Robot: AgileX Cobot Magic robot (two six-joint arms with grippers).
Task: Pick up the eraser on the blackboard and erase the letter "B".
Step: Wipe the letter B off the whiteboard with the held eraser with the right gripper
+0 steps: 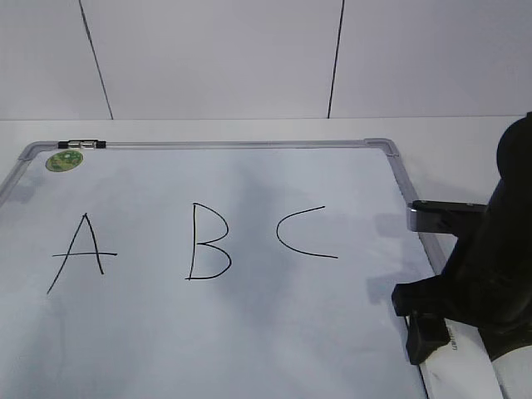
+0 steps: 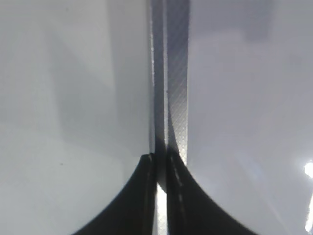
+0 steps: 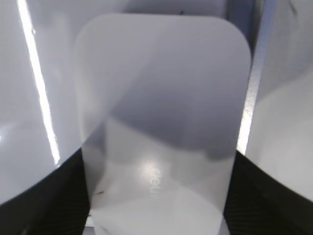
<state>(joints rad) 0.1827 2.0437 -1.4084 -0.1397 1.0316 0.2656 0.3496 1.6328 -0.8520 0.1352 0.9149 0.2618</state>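
Observation:
The blackboard [image 1: 249,332] is a white board with a grey frame lying flat on the table. The letter "B" [image 1: 208,243] is whole, in black marker, between an A [image 1: 76,253] and a C [image 1: 303,233]. The eraser [image 3: 161,98] is a white rounded block with faint grey lettering, lying along the board's right frame [image 3: 247,112]. My right gripper [image 3: 159,161] is shut on its sides. In the exterior view the gripper [image 1: 413,322] sits at the board's right edge, well right of the B, and hides most of the eraser [image 1: 459,342]. My left gripper [image 2: 160,159] is shut and empty above a frame strip [image 2: 176,98].
A round green sticker [image 1: 64,160] and a small dark clip [image 1: 83,145] sit at the board's top left corner. The white table [image 1: 449,133] runs behind and to the right of the board, with a white wall beyond. The right arm's black body [image 1: 499,266] stands over the right frame.

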